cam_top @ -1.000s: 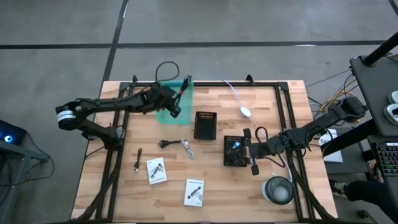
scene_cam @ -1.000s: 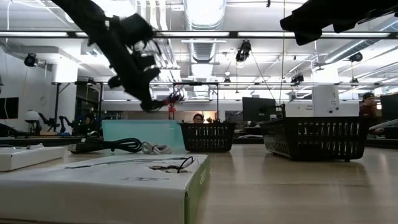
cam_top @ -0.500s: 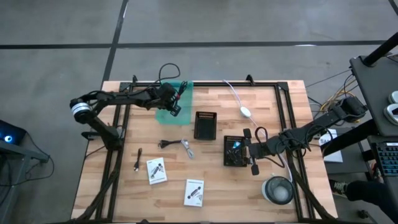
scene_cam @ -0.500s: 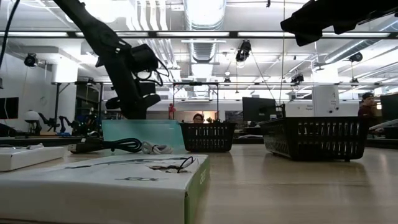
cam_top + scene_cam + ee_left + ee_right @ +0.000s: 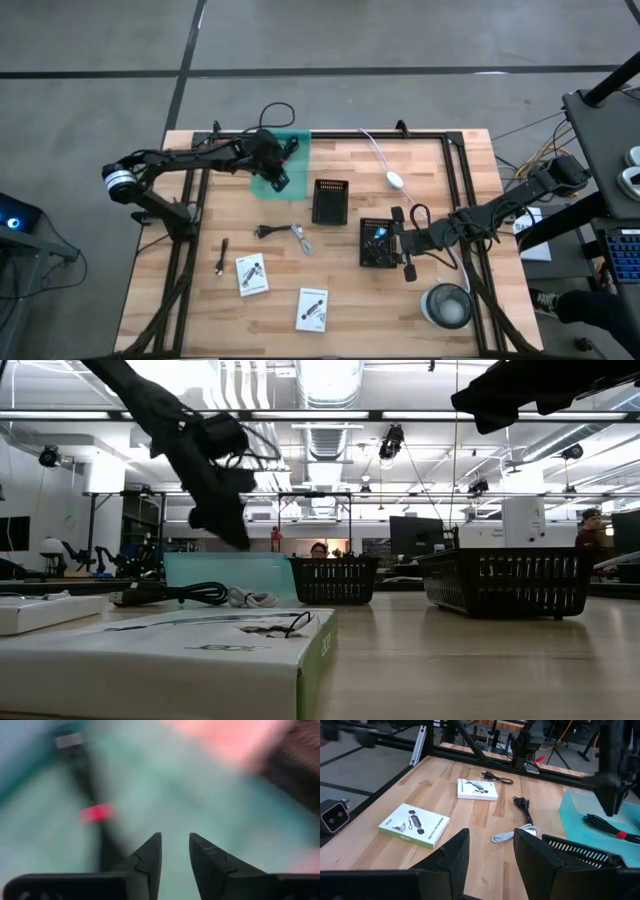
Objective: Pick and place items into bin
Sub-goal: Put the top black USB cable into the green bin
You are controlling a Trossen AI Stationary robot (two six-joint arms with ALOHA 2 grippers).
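My left gripper [image 5: 277,176] [image 5: 236,538] [image 5: 175,851] hovers over the teal bin [image 5: 296,150] [image 5: 230,574] at the table's far left, fingers slightly apart and empty. A black cable with a red piece [image 5: 97,813] [image 5: 607,826] lies on the bin floor. On the wood lie a black coiled cable [image 5: 267,232], a silvery-white cable [image 5: 300,238], a short black cable [image 5: 222,257] and two white packets [image 5: 252,274] [image 5: 312,308]. My right gripper [image 5: 401,244] [image 5: 490,852] waits open beside a black basket [image 5: 378,243].
A second black basket [image 5: 330,201] stands mid-table. A white oval on a white cord [image 5: 394,180] lies toward the far right, and a round clear container [image 5: 447,305] sits near the right front corner. Black frame rails run along the table's edges.
My left gripper dipped down toward the teal bin, then rose a little above it. The red-black cable that hung from its fingertips a second ago no longer shows there and lies in the bin. My right arm kept still.
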